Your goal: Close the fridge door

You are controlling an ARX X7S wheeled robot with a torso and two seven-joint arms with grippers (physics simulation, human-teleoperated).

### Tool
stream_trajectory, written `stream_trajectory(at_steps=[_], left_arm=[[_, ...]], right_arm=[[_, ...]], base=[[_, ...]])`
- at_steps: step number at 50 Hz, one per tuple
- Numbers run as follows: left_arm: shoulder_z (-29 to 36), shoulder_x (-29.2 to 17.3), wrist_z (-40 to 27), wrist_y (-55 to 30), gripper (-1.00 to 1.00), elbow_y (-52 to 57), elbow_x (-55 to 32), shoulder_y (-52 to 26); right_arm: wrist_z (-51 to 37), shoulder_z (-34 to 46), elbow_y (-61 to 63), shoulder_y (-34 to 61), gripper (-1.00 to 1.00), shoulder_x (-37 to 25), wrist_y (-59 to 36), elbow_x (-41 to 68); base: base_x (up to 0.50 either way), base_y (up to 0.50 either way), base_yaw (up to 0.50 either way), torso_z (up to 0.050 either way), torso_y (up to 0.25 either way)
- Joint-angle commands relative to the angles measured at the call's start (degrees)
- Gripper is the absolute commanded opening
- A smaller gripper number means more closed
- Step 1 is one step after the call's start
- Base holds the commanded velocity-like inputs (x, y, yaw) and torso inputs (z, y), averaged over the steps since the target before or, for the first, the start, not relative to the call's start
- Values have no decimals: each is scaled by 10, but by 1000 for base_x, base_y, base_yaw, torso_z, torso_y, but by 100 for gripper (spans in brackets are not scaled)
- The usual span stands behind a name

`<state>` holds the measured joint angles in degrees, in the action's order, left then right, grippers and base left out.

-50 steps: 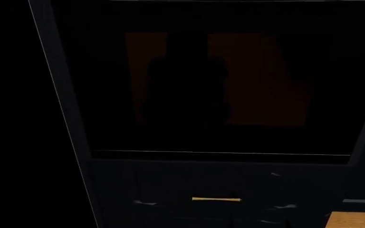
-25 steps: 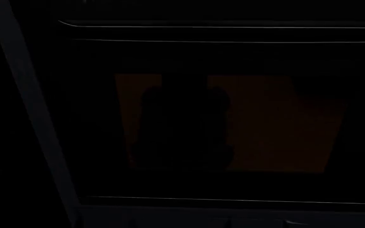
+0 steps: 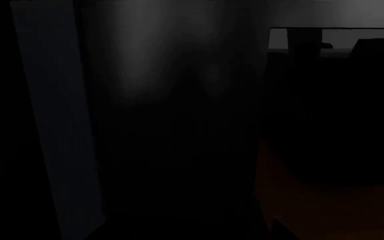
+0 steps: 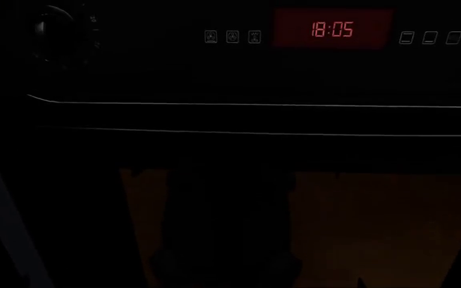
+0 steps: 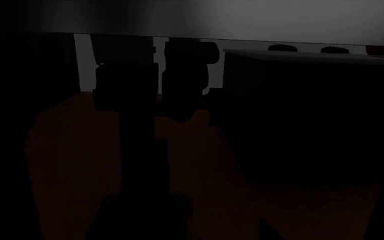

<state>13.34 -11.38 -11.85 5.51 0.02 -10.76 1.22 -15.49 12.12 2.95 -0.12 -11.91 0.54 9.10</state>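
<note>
Three dim views: we read them one by one.
Head view: we face a black oven door (image 4: 239, 198) under a red clock (image 4: 331, 29) reading 18:05, a knob (image 4: 58, 37) to its left; neither gripper appears.
Left wrist view: dark upright panels, with orange floor and a dark block at the right; we cannot tell whether the left gripper is open.
Right wrist view: dark shapes on an orange floor (image 5: 78, 165); right gripper's state unreadable.
Fridge door: we cannot find it.
Containers: none discernible.
</note>
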Motion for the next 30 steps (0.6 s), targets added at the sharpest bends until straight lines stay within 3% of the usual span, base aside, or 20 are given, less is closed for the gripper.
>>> stream_trajectory(at_steps=[1,6,30], left_arm=[[5,-2,-4,5,100,0,-1,-11],[5,-5,4,23,100,3,-9,-7],[15,-15,10,26,100,6,-22,-7]], right_arm=[[-6,-1,2,-1,100,-2,4,4],[-6,3,7,-4,100,-5,5,2],[-8,7,7,-3,100,-11,12,10]], base=[[0,0,0,0,10],[0,0,0,15,0],[0,0,0,50,0]])
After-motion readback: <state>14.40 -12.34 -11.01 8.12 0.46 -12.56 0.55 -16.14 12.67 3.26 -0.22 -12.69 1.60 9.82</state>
